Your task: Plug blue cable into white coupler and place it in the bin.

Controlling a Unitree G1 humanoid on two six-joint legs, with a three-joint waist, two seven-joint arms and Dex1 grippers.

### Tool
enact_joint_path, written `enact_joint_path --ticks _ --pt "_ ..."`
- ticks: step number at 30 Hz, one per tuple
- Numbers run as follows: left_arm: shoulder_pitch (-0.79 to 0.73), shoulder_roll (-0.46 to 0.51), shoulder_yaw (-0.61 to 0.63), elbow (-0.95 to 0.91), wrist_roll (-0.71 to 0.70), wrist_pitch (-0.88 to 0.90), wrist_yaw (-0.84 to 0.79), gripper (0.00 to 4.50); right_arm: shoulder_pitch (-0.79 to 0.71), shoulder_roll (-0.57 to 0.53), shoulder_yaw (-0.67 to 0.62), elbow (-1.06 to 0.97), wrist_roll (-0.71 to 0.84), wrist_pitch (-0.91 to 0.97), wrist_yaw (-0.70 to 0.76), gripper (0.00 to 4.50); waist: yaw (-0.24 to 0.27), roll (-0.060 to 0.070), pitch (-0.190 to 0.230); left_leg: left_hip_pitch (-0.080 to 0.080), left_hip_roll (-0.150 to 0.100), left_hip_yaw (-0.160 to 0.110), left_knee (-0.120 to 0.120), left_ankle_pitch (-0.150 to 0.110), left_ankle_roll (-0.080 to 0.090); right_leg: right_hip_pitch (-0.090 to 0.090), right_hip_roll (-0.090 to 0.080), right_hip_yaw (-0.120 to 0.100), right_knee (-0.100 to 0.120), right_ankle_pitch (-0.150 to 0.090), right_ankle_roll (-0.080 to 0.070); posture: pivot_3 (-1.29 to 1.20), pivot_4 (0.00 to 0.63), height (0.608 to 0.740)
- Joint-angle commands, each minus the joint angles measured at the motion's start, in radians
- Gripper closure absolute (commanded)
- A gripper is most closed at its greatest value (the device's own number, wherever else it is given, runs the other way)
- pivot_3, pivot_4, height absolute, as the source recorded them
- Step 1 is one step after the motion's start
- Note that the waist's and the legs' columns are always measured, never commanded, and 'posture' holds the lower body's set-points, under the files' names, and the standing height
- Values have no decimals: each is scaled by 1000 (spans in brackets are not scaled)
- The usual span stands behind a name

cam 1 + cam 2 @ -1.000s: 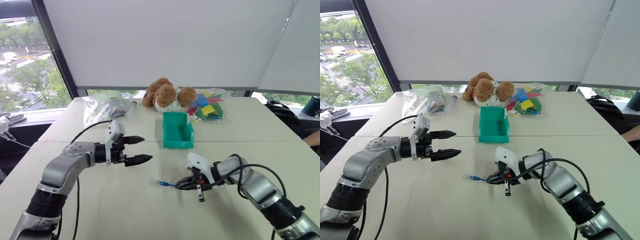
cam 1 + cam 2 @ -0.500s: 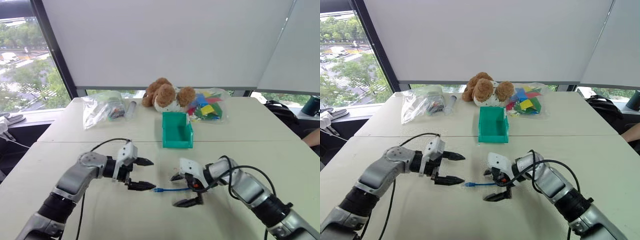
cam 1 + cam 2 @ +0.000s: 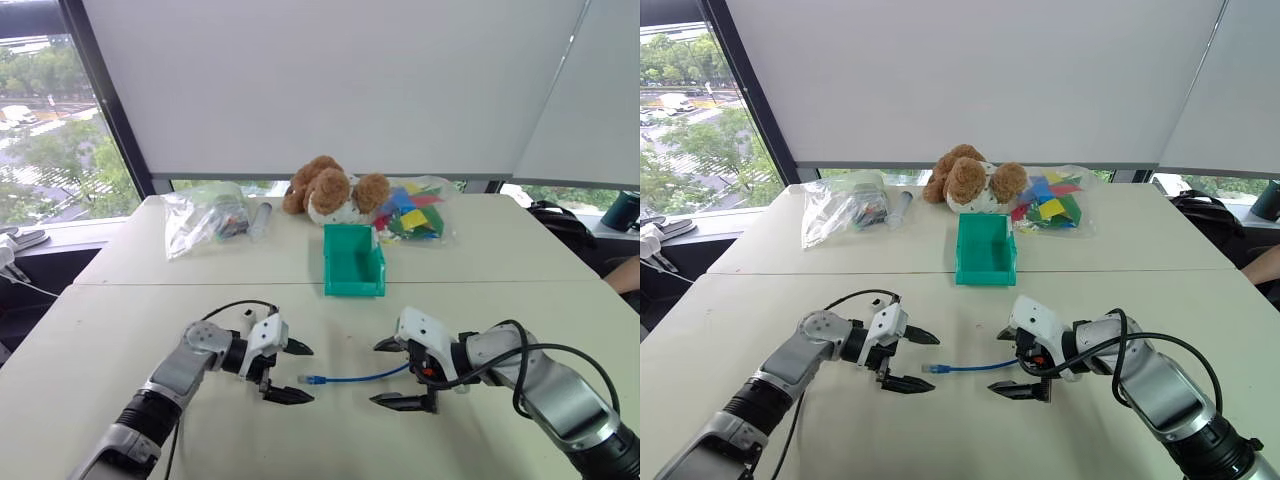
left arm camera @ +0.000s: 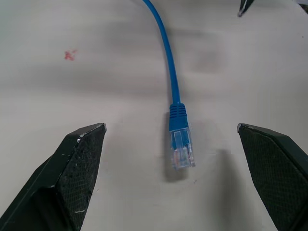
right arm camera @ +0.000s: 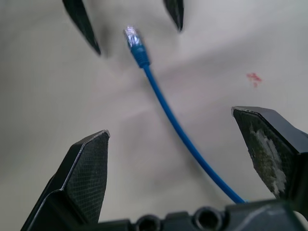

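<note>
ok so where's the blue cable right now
The blue cable lies flat on the table, between the open left gripper and open right gripper, nearer the robot than the bin.

1. Between your left gripper [image 3: 292,372] and right gripper [image 3: 392,374], both spread wide, only the blue cable [image 3: 352,378] lies on the table [image 3: 90,320].
2. You have bare tabletop from there to the bin [image 3: 354,262].
3. Behind the bin, a teddy bear [image 3: 330,188] and plastic bags [image 3: 205,214] crowd the far edge.
</note>
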Motion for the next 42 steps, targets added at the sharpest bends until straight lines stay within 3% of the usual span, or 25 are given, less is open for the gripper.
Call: enact_joint_path --ticks 1,8,14,20,25,37,42 --pt "22 2 -11 -1 33 -42 3 889 -7 1 -36 -43 24 11 -28 0 0 0 0 0 0 0 0 0 0 0 0 0 0 0 0 0 150 740" --pt "57 33 -25 -1 82 -111 -3 4474 -10 -7 -48 -58 48 26 -52 0 0 0 0 0 0 0 0 0 0 0 -1 0 0 0 0 0 150 740" --pt "9 15 34 -47 27 -39 39 4492 91 62 -242 -153 254 201 -118 0 1 0 0 0 0 0 0 0 0 0 -1 0 0 0 0 0 150 740" --pt "-92 -59 117 -78 -38 12 128 4492 164 238 -478 -218 533 459 -279 0 21 0 0 0 0 -1 1 0 0 1 -1 0 0 0 0 0 150 740" --pt "-138 -88 134 -76 -42 -7 149 4492 170 320 -505 -196 610 522 -406 0 20 0 0 0 0 -1 1 0 1 1 -1 0 0 0 0 0 150 740" --pt "-162 -114 140 -53 -30 -43 161 4492 -18 707 -571 72 742 563 -754 0 16 0 -1 0 0 -1 0 0 1 0 0 0 1 0 0 0 150 740" --pt "-143 -109 140 -70 -27 -52 164 4492 -44 759 -563 117 770 550 -811 0 16 0 -1 0 0 -1 0 0 1 0 1 0 1 0 0 0 150 740"
